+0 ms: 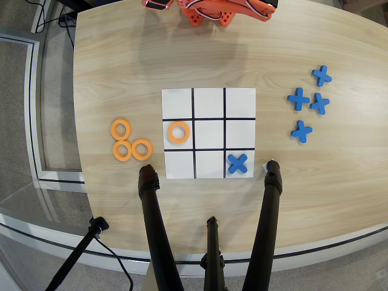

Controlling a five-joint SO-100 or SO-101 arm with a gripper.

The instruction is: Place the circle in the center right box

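Observation:
One orange ring (178, 132) lies flat inside the middle-row, left-column cell (169, 144) of the white 3x3 grid sheet in the overhead view. It touches no black line. Three more orange rings (130, 144) lie in a cluster on the wood, left of the sheet. The orange arm (212, 11) is folded at the table's far edge, well away from the sheet and mostly cut off by the frame's top. Its jaws are not clear enough to read. Nothing hangs from the arm.
A blue cross (238, 162) lies in the sheet's bottom-right cell. Several blue crosses (309, 102) lie on the wood to the right. Black tripod legs (150, 200) stand on the near table edge, with feet beside the sheet's lower corners.

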